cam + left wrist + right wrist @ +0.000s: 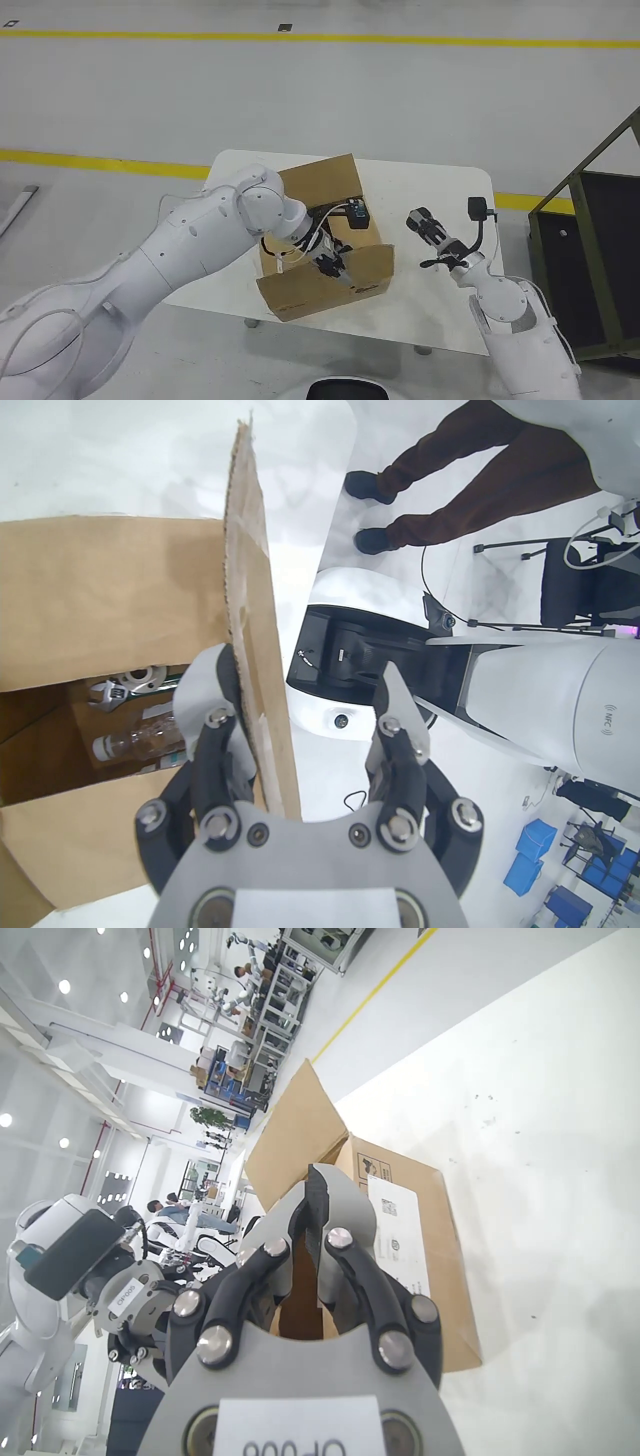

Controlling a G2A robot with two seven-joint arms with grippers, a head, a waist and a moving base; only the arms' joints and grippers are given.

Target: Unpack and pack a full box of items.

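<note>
Now at the flaps: opening the box before unpacking

Judging by how things lie, the task is at its opening step. The cardboard box (320,292) sits in the middle of the white table (440,190) with its contents inside, and nothing has been set out on the tabletop.

The left gripper (305,667) is at the near side of the box with its jaws spread wide. They straddle the raw edge of a cardboard flap (255,625), one finger (210,680) on the inner face and the other well out on the far side. The flap is not yet pinched.

The right gripper (315,1183) hangs beside the box, apart from it. Its fingers are drawn together and hold nothing.

The next move probably calls for either closing on the flap edge or pushing it outward, so that the opening is clear enough to reach down for an item. The corrugated board is thin and would bend readily.

By count:
- One box, with two flaps I can make out from above.
- Two grippers.
- Three items visible through the opening: one wrench (107,695), one clear plastic bottle (135,740) lying on its side, and one white round fitting (142,677).

More may lie deeper in the box, hidden by its walls.
</note>
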